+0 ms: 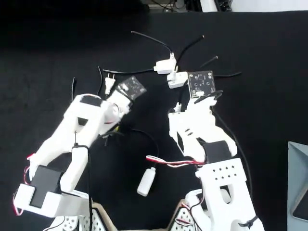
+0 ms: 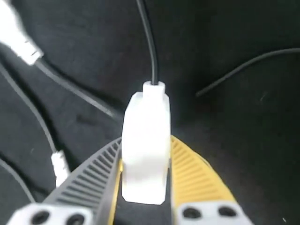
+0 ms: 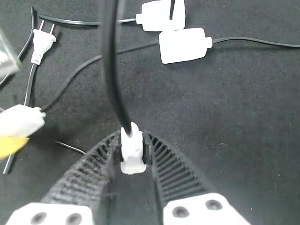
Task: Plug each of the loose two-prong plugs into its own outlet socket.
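The left end effector [image 2: 146, 143] pinches a white socket [image 2: 145, 112] by its sides. Its cord [image 2: 150, 47] comes out of the far end. A spare plug [image 1: 109, 83] lies flat on the black surface [image 1: 43, 43] near that arm. Two other sockets [image 3: 183, 44] lie side by side in the middle, farther back. The right end effector [image 3: 132, 138] is pressed tight on a small plug [image 3: 132, 157]. Its black cord [image 3: 110, 70] runs up and away. I cannot see the prongs.

I think the job now is to join the two held parts. To do it well, hold the socket steady. Turn the plug so the prongs face the holes. Line them up straight, then push slowly. Watch that the cords do not pull the parts crooked.
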Controlling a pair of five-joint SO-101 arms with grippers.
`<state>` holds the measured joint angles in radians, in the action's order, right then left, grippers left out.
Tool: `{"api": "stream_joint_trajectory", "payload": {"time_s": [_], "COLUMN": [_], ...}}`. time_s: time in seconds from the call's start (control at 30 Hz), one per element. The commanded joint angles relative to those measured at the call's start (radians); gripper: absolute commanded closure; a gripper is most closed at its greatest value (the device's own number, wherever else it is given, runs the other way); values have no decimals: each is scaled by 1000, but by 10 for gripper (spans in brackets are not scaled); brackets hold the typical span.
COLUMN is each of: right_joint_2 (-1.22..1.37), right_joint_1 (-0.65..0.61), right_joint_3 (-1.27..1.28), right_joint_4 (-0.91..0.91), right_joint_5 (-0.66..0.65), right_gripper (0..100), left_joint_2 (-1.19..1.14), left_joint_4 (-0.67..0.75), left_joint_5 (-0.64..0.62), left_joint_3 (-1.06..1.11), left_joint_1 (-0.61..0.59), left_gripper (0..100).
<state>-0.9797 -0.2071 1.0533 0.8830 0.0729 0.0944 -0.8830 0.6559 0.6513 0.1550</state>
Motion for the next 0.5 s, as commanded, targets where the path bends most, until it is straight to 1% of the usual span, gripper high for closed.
{"api": "stream_joint_trajectory", "payload": {"time_s": [0.0,0.07,0.17,0.33,0.47], "right_joint_2": [5,5,5,5,5], "right_joint_1": [12,12,9,8,8], "right_joint_3": [-59,-59,-59,-59,-59], "right_joint_4": [-25,-25,-25,-25,-25], "right_joint_5": [-9,-9,-9,-9,-9], "right_gripper": [987,987,987,987,987], "left_joint_2": [15,29,83,252,384], "left_joint_4": [40,31,-40,-170,-198], "left_joint_5": [9,-23,-31,-34,-35], "left_joint_3": [30,35,36,31,41], "left_joint_1": [25,19,28,45,22], "left_gripper": [870,830,829,823,821]}}
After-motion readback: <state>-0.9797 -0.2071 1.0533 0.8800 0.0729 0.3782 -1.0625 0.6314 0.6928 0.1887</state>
